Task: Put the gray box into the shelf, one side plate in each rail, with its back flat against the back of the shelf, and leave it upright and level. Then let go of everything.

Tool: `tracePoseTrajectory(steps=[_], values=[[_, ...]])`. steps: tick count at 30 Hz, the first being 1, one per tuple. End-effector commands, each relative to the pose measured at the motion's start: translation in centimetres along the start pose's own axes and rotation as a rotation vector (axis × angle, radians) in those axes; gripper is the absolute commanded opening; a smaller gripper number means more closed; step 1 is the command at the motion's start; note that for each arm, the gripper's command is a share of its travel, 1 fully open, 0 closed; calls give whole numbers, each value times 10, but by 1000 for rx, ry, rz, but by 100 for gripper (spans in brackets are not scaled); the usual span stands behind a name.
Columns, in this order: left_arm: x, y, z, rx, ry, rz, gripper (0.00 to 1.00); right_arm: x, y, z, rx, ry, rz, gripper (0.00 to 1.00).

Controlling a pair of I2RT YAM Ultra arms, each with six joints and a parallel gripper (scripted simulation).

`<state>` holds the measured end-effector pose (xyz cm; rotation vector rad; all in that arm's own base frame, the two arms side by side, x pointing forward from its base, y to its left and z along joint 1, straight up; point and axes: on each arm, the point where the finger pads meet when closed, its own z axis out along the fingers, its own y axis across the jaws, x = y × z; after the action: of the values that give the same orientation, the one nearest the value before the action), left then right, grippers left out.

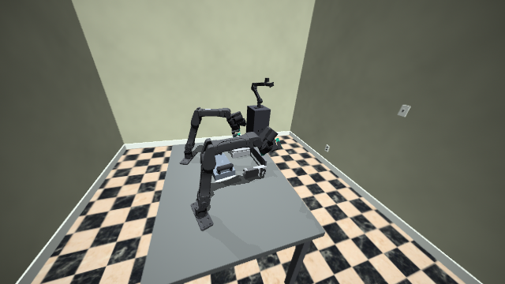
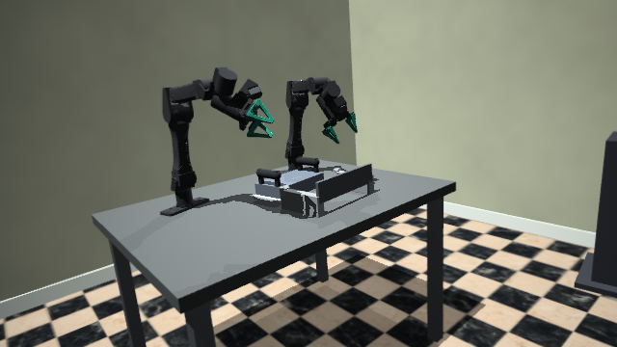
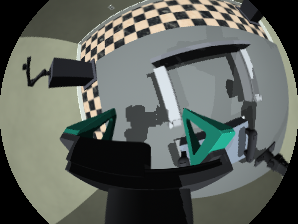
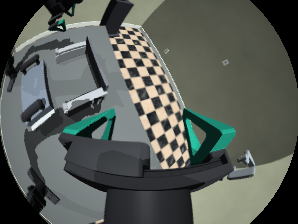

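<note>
The gray box (image 1: 223, 167) with two black handles lies flat on the table, at the open end of the shelf; it also shows in the exterior view (image 2: 284, 185). The shelf (image 1: 252, 161) is a low frame with two side rails and a dark back plate (image 2: 343, 184). My left gripper (image 1: 237, 132) hangs open and empty high above the shelf (image 3: 200, 90); it also shows in the exterior view (image 2: 342, 127) and the left wrist view (image 3: 149, 135). My right gripper (image 1: 275, 143) (image 2: 257, 120) (image 4: 148, 112) is open and empty, raised above the table, inside its side edge, with the shelf (image 4: 73, 76) off to its left.
A black camera stand (image 1: 258, 118) stands on the checkered floor past the table's far end. Both arm bases (image 1: 202, 217) are bolted to the table's left side. The table edge runs close beside the shelf.
</note>
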<state>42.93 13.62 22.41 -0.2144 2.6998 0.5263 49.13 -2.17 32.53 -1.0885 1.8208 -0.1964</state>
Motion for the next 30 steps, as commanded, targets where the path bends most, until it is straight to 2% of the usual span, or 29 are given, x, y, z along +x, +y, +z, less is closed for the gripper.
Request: tracePoseTrajectory(steps=[1,5,8,15,19,22,30], values=[[1,-2,-19,4,-49,-82,100,-4,16,-7,-1,55,182,100],[24,-14,-30,18,-10,-109,100,-15,54,7,-66,115,338,100],[30,-26,-37,46,-30,-151,100,-23,83,15,-106,163,439,100],[63,-47,-52,77,-5,-223,100,-38,151,23,-164,299,646,100],[64,-49,-55,80,-28,-254,100,-47,164,22,-161,322,697,100],[90,-58,-60,90,22,-268,100,-43,198,22,-173,414,771,100],[130,-76,-69,122,50,-352,100,-48,266,9,-124,576,929,100]])
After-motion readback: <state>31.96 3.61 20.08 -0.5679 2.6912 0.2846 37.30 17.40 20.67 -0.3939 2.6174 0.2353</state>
